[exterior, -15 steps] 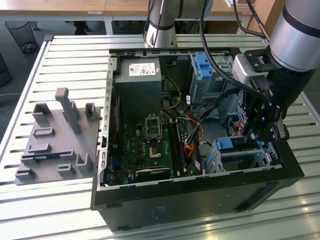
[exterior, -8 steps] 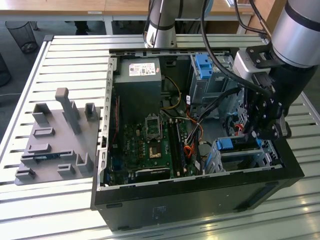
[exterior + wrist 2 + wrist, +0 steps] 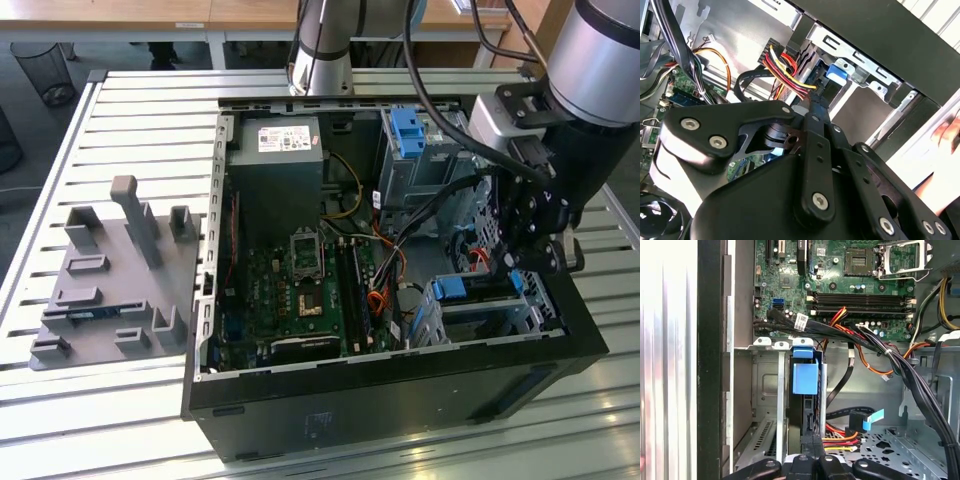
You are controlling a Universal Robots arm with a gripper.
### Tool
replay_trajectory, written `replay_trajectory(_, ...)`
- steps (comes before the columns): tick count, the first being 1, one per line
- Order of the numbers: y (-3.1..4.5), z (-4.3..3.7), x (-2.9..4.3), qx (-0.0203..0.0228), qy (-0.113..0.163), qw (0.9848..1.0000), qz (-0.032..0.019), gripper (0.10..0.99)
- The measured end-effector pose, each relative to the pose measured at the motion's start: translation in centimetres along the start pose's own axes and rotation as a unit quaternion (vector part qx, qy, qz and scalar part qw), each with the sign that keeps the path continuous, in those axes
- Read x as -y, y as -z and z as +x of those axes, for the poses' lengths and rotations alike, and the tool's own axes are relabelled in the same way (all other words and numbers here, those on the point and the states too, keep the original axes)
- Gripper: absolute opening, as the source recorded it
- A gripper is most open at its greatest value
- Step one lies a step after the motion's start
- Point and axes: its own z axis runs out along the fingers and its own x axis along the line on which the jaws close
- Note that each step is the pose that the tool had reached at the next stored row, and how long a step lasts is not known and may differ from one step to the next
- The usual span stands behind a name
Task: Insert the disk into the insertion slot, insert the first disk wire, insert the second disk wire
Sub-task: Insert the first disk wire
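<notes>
Disk [image 3: 805,379] seated in insertion slot [image 3: 766,387]; gripper [image 3: 812,445] pinched on disk wire [image 3: 840,442] connector

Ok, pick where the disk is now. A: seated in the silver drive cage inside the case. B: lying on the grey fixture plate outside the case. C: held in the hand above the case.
A: the disk shows its blue carrier standing in the insertion slot, while the hand grips a wire plug beside it.

Robotics lab, slatted metal workbench [image 3: 130,110], wooden desks [image 3: 130,15] behind (wire wastebasket [image 3: 48,70] beside)
</notes>
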Motion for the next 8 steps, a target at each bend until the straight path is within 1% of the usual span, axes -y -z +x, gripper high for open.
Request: replay_trajectory(8, 0.23, 0.00, 0.03, -0.0004, 0.000, 1.0000, -0.0002, 0.106)
